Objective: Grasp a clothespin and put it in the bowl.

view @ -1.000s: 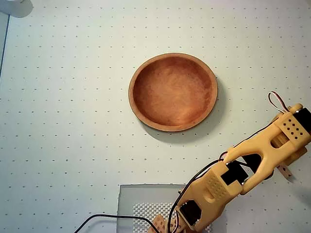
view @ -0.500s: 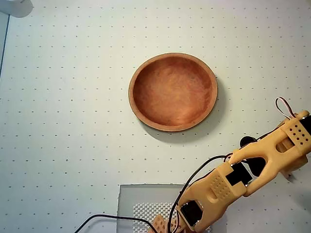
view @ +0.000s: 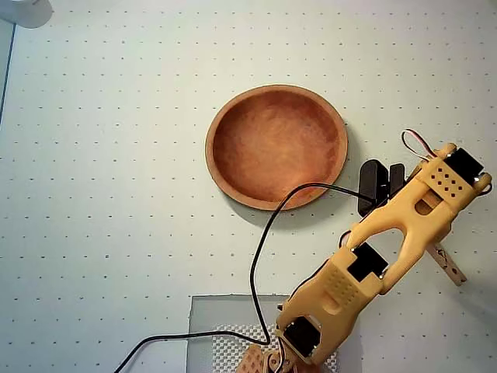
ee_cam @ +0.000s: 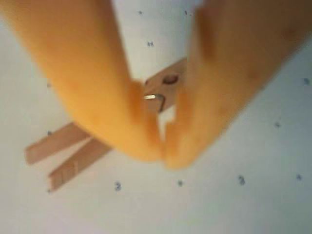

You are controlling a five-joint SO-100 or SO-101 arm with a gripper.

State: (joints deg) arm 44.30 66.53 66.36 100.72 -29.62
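The bowl [view: 276, 147], round and reddish-brown with a lighter rim, is seen just above the centre of the overhead view, resting empty on the pale dotted table [view: 116, 155]. The yellow arm [view: 373, 264] is stretched from the bottom edge of that view, right of centre, up toward the right edge, and its upper end lies to the right of the bowl. A black cable [view: 264, 249] is looped from the lower left, past the arm's base, up to a dark part of the arm beside the bowl's right rim. A grey mat [view: 225, 318] is seen under the arm's base at the bottom of the frame.

The gripper [ee_cam: 163, 146] fills the upper half of the wrist view, its two orange fingers [ee_cam: 97, 87] drawn nearly together above the clothespin [ee_cam: 73, 153]. The pin's spring is seen between the fingertips, and its two wooden prongs extend to the lower left of that view. In the overhead view the clothespin [view: 449, 266] is seen at the right edge, below and to the right of the bowl and well apart from it.
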